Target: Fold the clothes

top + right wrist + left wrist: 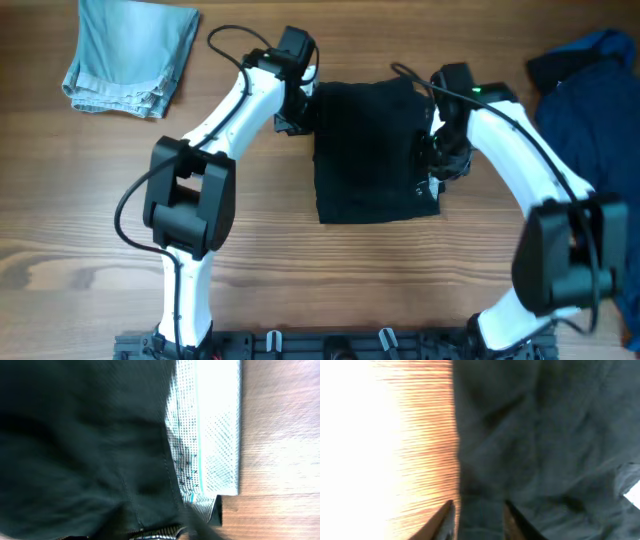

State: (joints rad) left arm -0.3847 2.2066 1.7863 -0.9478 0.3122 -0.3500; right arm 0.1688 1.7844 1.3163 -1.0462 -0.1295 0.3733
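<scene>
A black garment (368, 150) lies folded into a rough rectangle in the middle of the table. My left gripper (297, 108) is at its upper left edge. In the left wrist view its fingers (479, 522) sit close together with the dark cloth's (545, 445) edge between them. My right gripper (440, 158) is at the garment's right edge. In the right wrist view the black cloth (80, 445) lies behind its fingers (192, 530), and a white mesh lining (210, 435) shows along the hem.
Folded light blue jeans (130, 55) lie at the back left. A heap of dark blue clothes (590, 90) lies at the right edge. Bare wooden table (350, 280) stretches in front of the garment.
</scene>
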